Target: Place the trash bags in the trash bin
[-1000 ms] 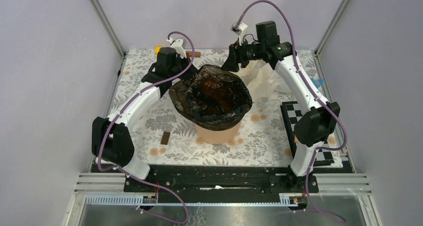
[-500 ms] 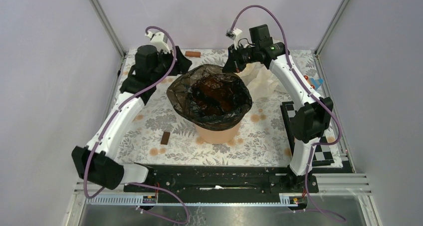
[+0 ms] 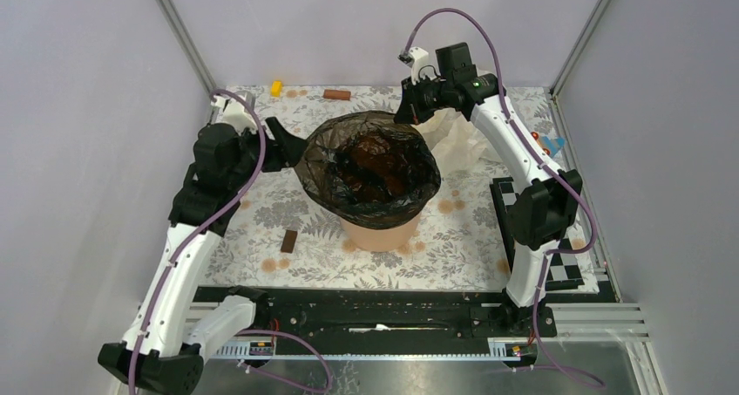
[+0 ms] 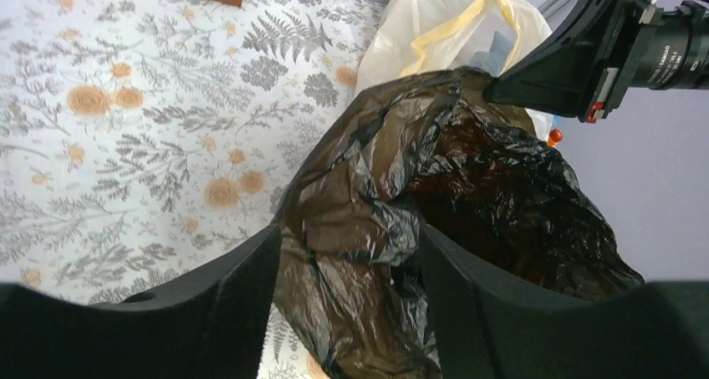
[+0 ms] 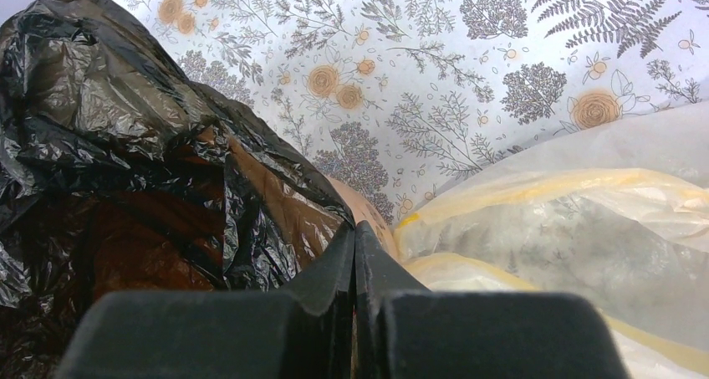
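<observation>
1. Over the last second the left arm has been swung from the far side of the bin round to its left flank. The left fingers are now set against the left edge of the bag. The right fingers have hardly been shifted.
2. The bag is found between the two sets of fingers, spread over the bin's mouth and sagging inside it. The task is judged nearly done, with only the rim left to be pulled down round the bin.
3. Only in the left wrist view are the left fingers seen parted, with crumpled film lying loosely between them, not gripped.
4. Only in the right wrist view are the right fingers seen clenched, with the bag's edge apparently pinched at their tips. The white bag is shown just to their right.
</observation>
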Controlling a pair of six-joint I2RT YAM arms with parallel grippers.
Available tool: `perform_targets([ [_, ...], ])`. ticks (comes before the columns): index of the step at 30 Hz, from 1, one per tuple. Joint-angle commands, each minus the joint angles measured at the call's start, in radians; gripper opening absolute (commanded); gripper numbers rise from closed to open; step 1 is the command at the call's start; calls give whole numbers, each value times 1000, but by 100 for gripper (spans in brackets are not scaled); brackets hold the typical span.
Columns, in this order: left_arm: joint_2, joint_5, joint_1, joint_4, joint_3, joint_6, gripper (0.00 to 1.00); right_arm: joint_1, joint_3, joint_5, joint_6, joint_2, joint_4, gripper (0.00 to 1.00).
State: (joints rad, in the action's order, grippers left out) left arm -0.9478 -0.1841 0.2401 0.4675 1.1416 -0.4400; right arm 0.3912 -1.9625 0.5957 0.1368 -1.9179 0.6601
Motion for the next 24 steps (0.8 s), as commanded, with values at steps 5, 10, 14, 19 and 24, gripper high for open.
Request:
perform_targets([
  [5,74,-41,-33,41,-130,-69,71,6,-37,-19,-28,10,-24,0],
  [10,99,-77,-62,22,-206,-117,63,6,-43,-23,-39,5,-24,0],
  [14,121,-172,-78,-86,-290,-179,69,6,-43,-23,-41,4,-24,0],
  [19,103,-293,-83,-256,-380,-270,50,6,-47,-35,-45,0,-22,0],
  [24,86,-252,-88,-303,-413,-266,2,6,-87,-119,-76,-27,1,0],
])
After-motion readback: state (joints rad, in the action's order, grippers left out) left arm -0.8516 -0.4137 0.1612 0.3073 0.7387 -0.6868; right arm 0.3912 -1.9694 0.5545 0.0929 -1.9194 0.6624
